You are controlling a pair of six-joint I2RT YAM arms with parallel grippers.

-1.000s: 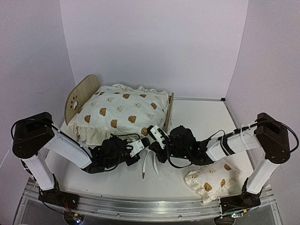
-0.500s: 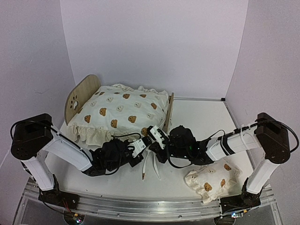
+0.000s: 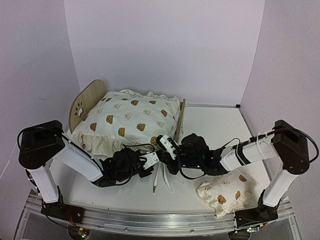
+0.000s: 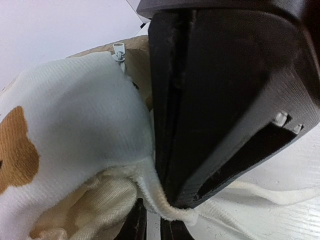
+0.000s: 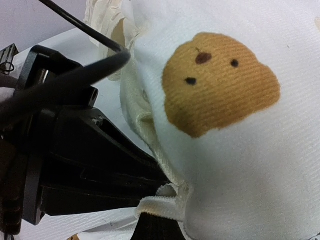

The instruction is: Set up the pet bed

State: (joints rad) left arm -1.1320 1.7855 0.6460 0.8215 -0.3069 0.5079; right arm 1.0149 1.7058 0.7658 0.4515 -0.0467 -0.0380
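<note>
The pet bed (image 3: 81, 106), a light-wood frame with a paw cutout in its headboard, stands at the back left. The bear-print cushion (image 3: 125, 120) lies on it and hides its base. Both grippers meet at the cushion's near right corner, by the footboard (image 3: 180, 119). My right gripper (image 3: 164, 145) is shut on the cushion's tie (image 5: 161, 203), right at the corner seam. My left gripper (image 3: 154, 159) sits just below it, its fingers (image 4: 134, 226) a narrow slit apart. A tie strand (image 4: 172, 210) lies across their tips. Loose ties (image 3: 160, 177) trail onto the table.
A small bear-print pillow (image 3: 225, 192) lies at the front right beside the right arm's base. White walls close in the table on the back and both sides. The two wrists crowd together in the middle front.
My left arm has slid slightly right toward the right gripper, and its fingers have parted a little. The right gripper and the cushion have stayed put.
</note>
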